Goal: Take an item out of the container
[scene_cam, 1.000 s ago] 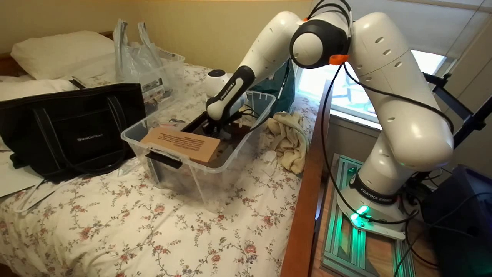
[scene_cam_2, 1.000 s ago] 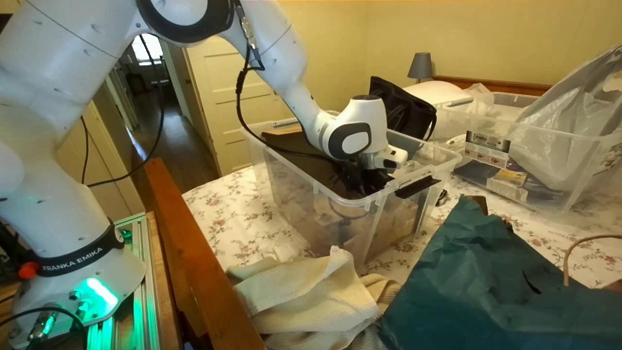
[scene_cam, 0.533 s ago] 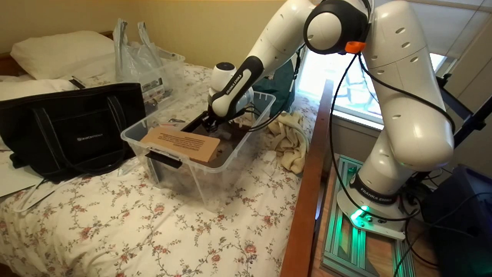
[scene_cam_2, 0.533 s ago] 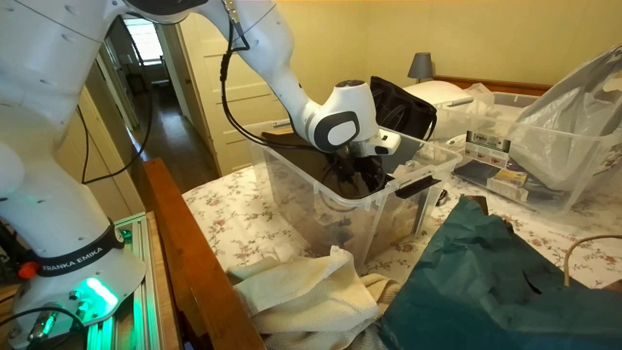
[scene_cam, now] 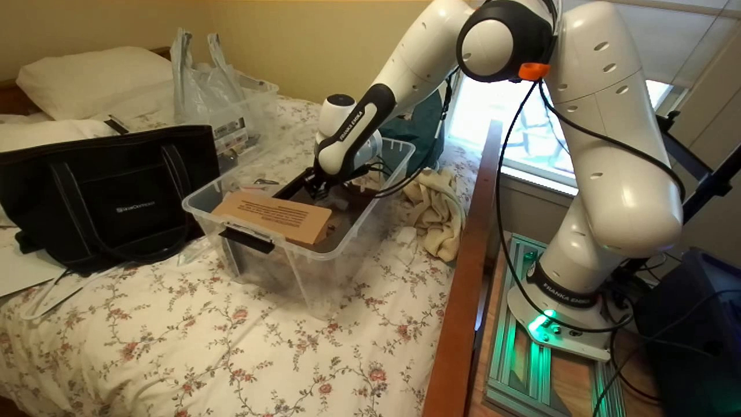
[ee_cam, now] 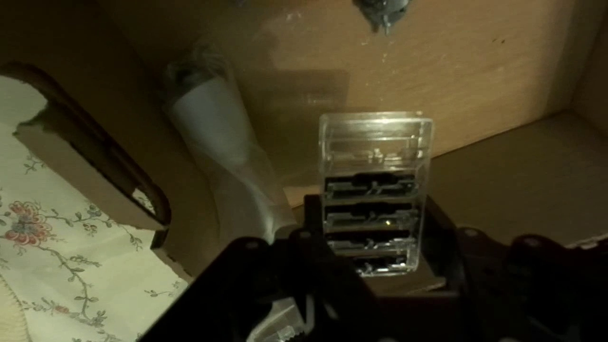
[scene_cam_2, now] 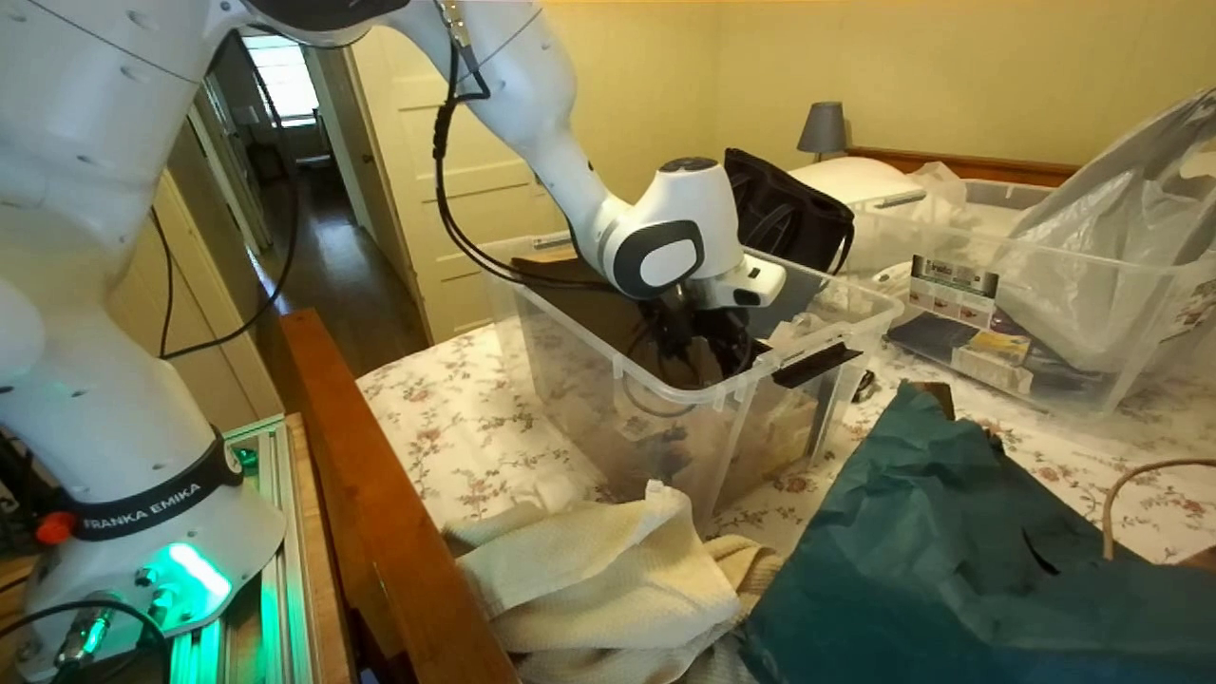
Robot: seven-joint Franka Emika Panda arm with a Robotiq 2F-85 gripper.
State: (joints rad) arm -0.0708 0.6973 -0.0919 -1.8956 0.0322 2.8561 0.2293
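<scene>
A small, flat case made of see-through plastic [ee_cam: 375, 190] is down in the big, clear plastic tub with a rim [scene_cam: 307, 278]. Four black rows with shiny bits run across the case, and its top end is clear. The black gripper with two fingers [ee_cam: 374, 209] pinches it, one finger on each long side. Brown cardboard walls [ee_cam: 475, 66] are behind it.

The gripper's lower parts are so dark that they blend together. A white roll in shiny clear wrap [ee_cam: 218, 137] shows left of the case, and part of it is hidden by the gripper. A grey lump [ee_cam: 384, 12] is cut off at the top, so I cannot tell what it is.

In both exterior views I cannot make the case out near the gripper. The wrist view also shows pale cloth with red flowers [ee_cam: 61, 266] past a rounded cut in the cardboard. In an exterior view, a flat brown cardboard flap [scene_cam: 275, 215] has dark printing, too small to read.
</scene>
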